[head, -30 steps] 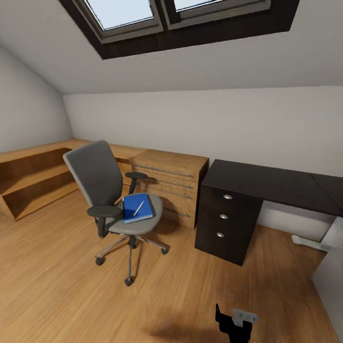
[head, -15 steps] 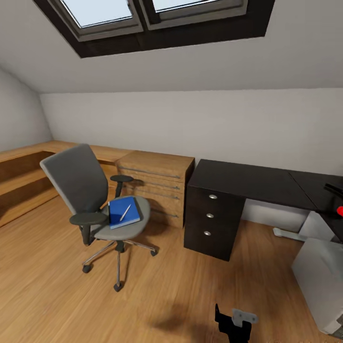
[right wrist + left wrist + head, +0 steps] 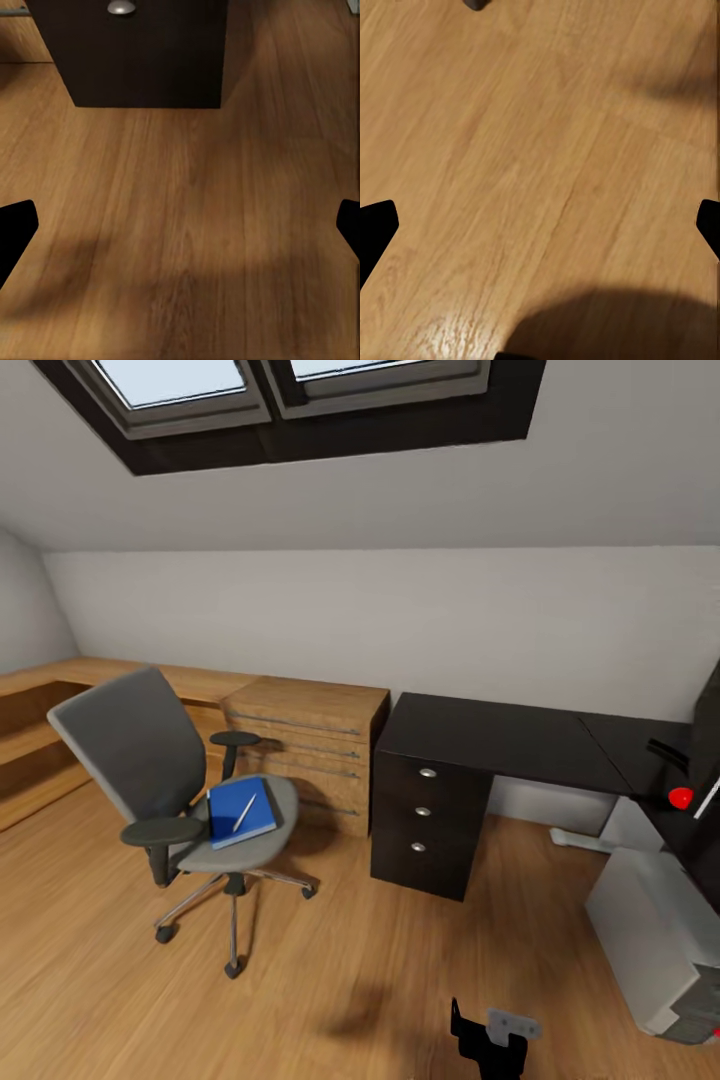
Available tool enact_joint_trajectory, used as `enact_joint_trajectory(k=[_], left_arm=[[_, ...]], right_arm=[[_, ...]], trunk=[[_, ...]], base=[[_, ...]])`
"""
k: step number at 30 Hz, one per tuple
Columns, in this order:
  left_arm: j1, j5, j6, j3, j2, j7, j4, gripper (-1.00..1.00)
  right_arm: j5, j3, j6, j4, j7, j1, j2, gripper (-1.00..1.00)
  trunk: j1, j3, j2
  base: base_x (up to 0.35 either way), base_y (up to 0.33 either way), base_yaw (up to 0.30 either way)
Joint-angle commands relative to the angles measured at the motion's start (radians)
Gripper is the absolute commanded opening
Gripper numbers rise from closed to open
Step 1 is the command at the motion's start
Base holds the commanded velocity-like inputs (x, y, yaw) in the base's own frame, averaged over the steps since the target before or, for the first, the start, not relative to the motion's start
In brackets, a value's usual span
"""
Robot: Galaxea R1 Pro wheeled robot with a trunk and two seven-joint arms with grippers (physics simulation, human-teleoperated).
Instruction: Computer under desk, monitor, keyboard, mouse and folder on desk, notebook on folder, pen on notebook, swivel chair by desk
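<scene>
The swivel chair (image 3: pixel 150 760) stands on the wood floor at the left, well apart from the desk (image 3: pixel 510 738). On its seat lies the blue folder (image 3: pixel 240 815) with the pen (image 3: pixel 245 811) across it. The black-topped desk runs along the back wall to the right edge, where the dark monitor (image 3: pixel 708 725) stands with a red light beside it. The pale computer (image 3: pixel 650 920) sits on the floor under that end. The keyboard, mouse and notebook are out of view. My left gripper (image 3: pixel 540 225) and right gripper (image 3: pixel 180 225) are open over bare floor.
A light oak chest of drawers (image 3: pixel 305 745) stands between the chair and the desk's black drawer unit (image 3: pixel 425 822). A low oak shelf (image 3: pixel 30 735) lines the left wall. A sloped ceiling with a skylight (image 3: pixel 290 390) is overhead. The right wrist view looks at the drawer unit's base (image 3: pixel 135 52).
The whole picture has slid left as the camera turned right. The computer and monitor have come into view at the right edge. The chair, folder and pen have not moved.
</scene>
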Motion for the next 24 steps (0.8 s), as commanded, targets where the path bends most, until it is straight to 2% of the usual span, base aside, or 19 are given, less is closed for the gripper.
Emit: enact_joint_trajectory(k=[1,17,24], left_arm=[[-0.001,0.009,-0.004,-0.009,0.000,0.006,0.000,1.00],[-0.001,0.012,-0.013,-0.003,0.002,0.007,0.001,1.00],[-0.001,0.015,-0.046,0.007,0.002,0.010,0.001,1.00]], right_arm=[[-0.004,0.004,-0.004,0.002,-0.003,-0.001,0.001,1.00],[-0.004,0.004,-0.004,0.002,-0.003,-0.001,0.001,1.00],[-0.004,0.004,-0.004,0.002,-0.003,-0.001,0.000,1.00]], trunk=[[-0.004,0.001,0.007],[-0.065,0.030,0.119],[-0.092,0.044,0.168]], base=[[0.000,0.000,-0.136],[0.000,0.000,-0.153],[0.000,0.000,-0.193]])
